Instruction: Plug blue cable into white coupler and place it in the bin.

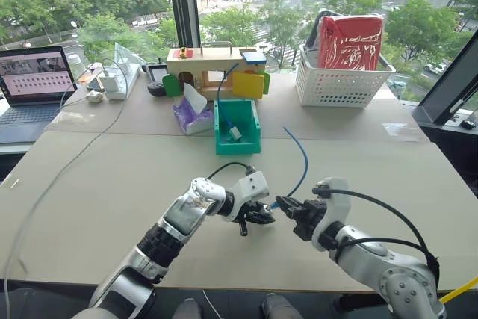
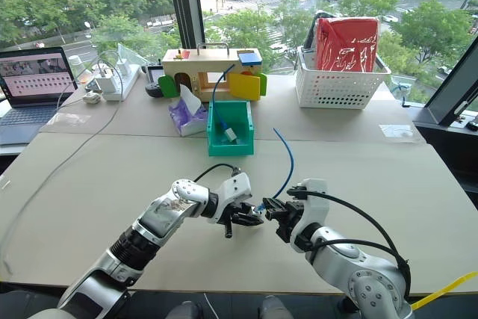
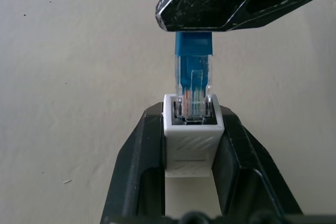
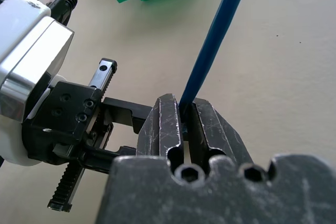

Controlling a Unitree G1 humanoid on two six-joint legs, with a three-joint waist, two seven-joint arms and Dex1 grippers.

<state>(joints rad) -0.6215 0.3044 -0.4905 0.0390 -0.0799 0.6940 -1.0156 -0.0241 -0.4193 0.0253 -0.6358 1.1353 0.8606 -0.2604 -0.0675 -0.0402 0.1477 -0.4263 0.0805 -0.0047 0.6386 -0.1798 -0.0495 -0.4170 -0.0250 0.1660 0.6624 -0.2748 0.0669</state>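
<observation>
Jaws clamped, left gripper point(image 3: 191, 182) on white coupler point(image 3: 191, 142), right gripper point(image 4: 184, 124) on blue cable point(image 4: 212, 45)

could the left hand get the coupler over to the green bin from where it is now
Probably yes. The left hand grips the white coupler, with bare table ahead up to the bin. But the blue cable is only at the coupler's mouth and the right hand grips it.

On the surface point(image 1: 112, 184): 2 claws, left point(image 1: 263, 217) and right point(image 1: 290, 208); 1 blue cable point(image 1: 301, 160); 1 white coupler point(image 3: 192, 139); 1 teal bin point(image 1: 237, 138); 1 white lattice basket point(image 1: 340, 84); 1 laptop point(image 1: 33, 87); 1 tissue pack point(image 1: 190, 113).
</observation>
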